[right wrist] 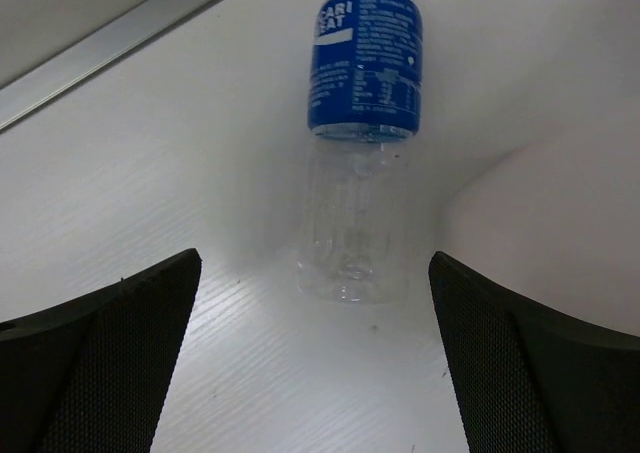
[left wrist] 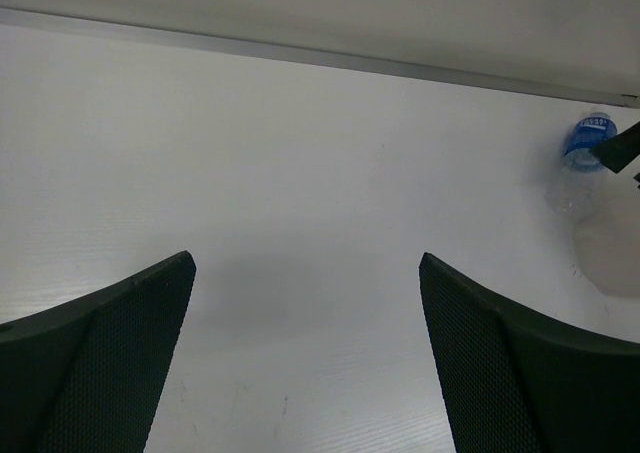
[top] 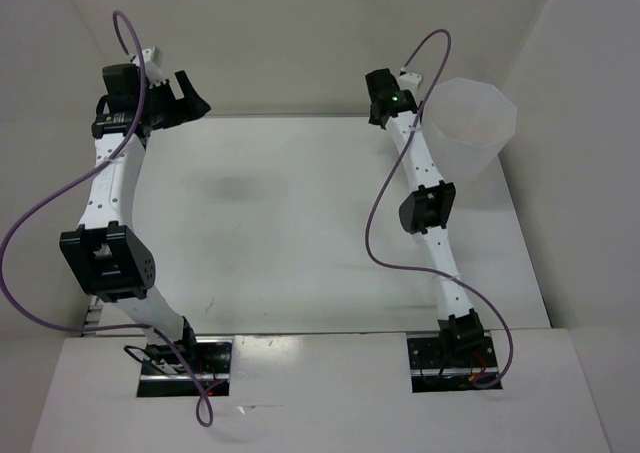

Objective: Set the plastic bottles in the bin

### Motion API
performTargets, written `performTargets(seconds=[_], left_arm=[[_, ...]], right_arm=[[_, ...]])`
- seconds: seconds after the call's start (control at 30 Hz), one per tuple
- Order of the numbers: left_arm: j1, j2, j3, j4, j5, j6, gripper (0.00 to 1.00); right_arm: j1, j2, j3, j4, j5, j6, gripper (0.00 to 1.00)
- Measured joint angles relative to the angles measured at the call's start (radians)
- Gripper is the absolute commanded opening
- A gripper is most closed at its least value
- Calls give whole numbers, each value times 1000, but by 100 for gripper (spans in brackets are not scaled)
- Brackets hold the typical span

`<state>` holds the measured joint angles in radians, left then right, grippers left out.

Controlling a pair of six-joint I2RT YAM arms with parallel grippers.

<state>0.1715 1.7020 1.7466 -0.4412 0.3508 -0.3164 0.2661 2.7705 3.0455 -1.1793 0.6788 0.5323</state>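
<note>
**Blue-labelled bottle being lined up between released right jaws**

The bottle with the blue label (right wrist: 360, 163) is being framed at 12 o'clock in the right wrist view, centred between the right jaws. These are being held released and wide apart, with nothing in them. The bottle is being carried by the table (top: 290, 233), with its clear end nearest the jaws and its label end farther off. Whether it is standing or lying cannot be told for certain.

The pale wall of the bin (top: 468, 153) is being seen just beside the bottle, at 3 o'clock in that view. From overhead, the bin is being shown at about 1 o'clock on the table, and the bottle is being hidden beneath the right arm (top: 425, 208). The left arm (top: 105, 203) is being held out at 11 o'clock, well apart from the bottle, and the left jaws are likewise released and empty. No other bottle is being shown in any view.

The step in hand is judged to be the approach and grasp.

- **Approach:** The jaws are best advanced straight toward 12 o'clock, so that one finger is passed down each side of the bottle.
- **Clearance:** The 3 o'clock finger needs watching, since little room is being left between the bottle and the bin wall.
- **Grip:** The thin clear plastic is likely to buckle, so a gentle closing at or just below the label band is advised.
- **Drop:** The bottle should then be lifted above the bin's rim before being swung toward 3 o'clock and let go over the opening.
</note>
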Motion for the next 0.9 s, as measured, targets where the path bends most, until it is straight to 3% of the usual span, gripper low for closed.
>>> performTargets(seconds=[0.43, 0.77, 0.9], left_arm=[[2, 0, 0, 1, 14, 3, 100], [2, 27, 0, 1, 23, 3, 100], [2, 36, 0, 1, 24, 3, 100]], right_arm=[[-50, 94, 40, -14, -92, 103, 100], [-79, 167, 45, 10, -100, 86, 100], [-79, 183, 45, 18, -118, 68, 83]])
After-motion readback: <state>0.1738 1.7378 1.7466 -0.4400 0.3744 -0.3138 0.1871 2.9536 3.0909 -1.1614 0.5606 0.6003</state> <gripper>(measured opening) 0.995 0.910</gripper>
